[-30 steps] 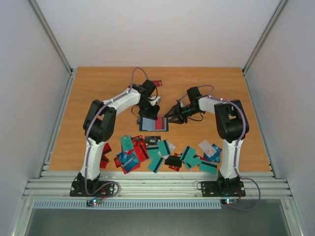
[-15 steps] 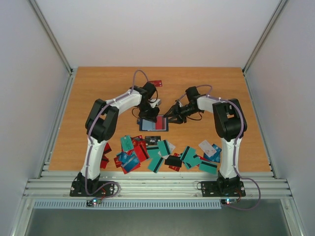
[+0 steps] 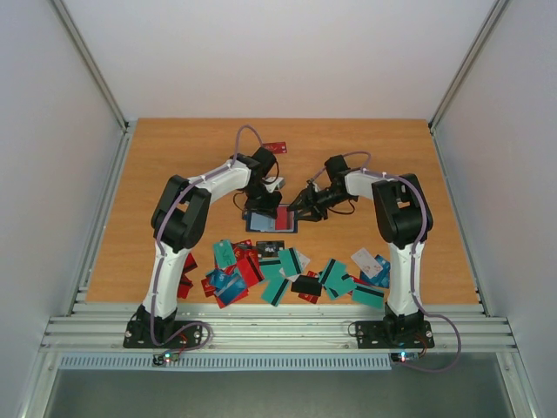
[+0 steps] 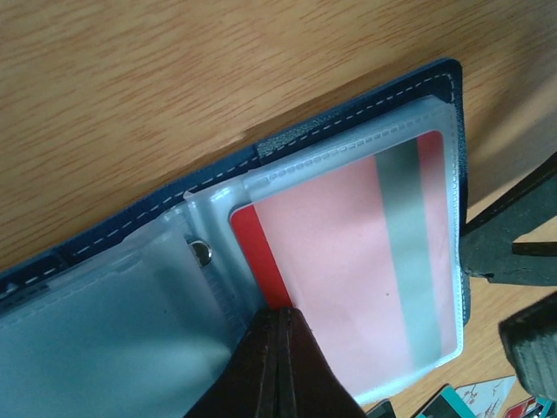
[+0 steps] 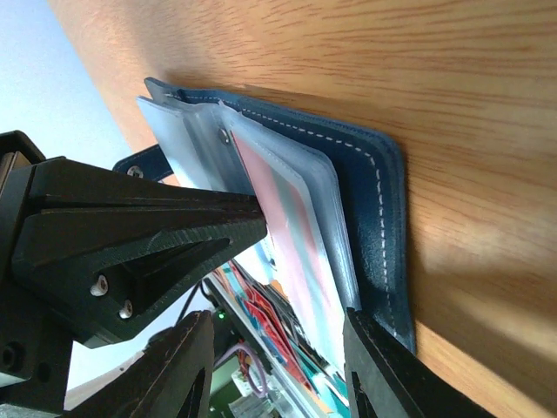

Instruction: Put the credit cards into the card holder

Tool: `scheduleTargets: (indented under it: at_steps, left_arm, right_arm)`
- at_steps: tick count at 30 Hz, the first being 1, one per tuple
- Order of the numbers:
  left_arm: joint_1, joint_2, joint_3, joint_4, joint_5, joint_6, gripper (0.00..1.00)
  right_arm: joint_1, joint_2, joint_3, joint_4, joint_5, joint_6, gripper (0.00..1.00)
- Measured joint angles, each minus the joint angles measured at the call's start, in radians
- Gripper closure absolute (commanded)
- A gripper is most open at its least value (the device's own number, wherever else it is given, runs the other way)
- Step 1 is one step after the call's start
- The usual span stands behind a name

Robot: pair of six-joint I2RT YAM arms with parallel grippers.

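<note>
The card holder (image 3: 261, 221) lies opened flat near the middle of the table (image 3: 174, 157), inside facing up. Its long axis runs left to right, parallel to the near edge. Clear sleeves (image 4: 113, 322) fan out from the fold, where a small metal snap (image 4: 202, 252) shows. The sleeve on the right half holds a red card (image 4: 348, 252), whose grey stripe runs across the holder's short way. A band of loose cards (image 3: 287, 261), teal, red, blue, white and black, lies between the holder and the near edge, overlapping in places and only a narrow gap from the holder. One single red card (image 3: 278, 146) sits alone toward the far edge, behind the left arm. The left arm reaches in from the far left, its wrist bent down over the holder. The left gripper (image 4: 278, 335) has its jaws pressed together with nothing seen between them, the tips resting on the sleeve at the red card's edge by the fold. The right arm folds inward from the right. The right gripper (image 5: 278, 322) is partly spread, its fingers astride the holder's right edge with a gap showing beside the sleeves, so it clamps nothing.
</note>
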Motion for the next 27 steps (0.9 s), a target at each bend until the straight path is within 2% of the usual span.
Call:
scheduleTargets:
  at_steps: [27]
  left_arm:
    - [0.003,-0.011,-0.032,0.035,0.016,-0.001,1.00]
  right_arm:
    - [0.040,0.011,0.059,-0.145,0.047,-0.149,0.58]
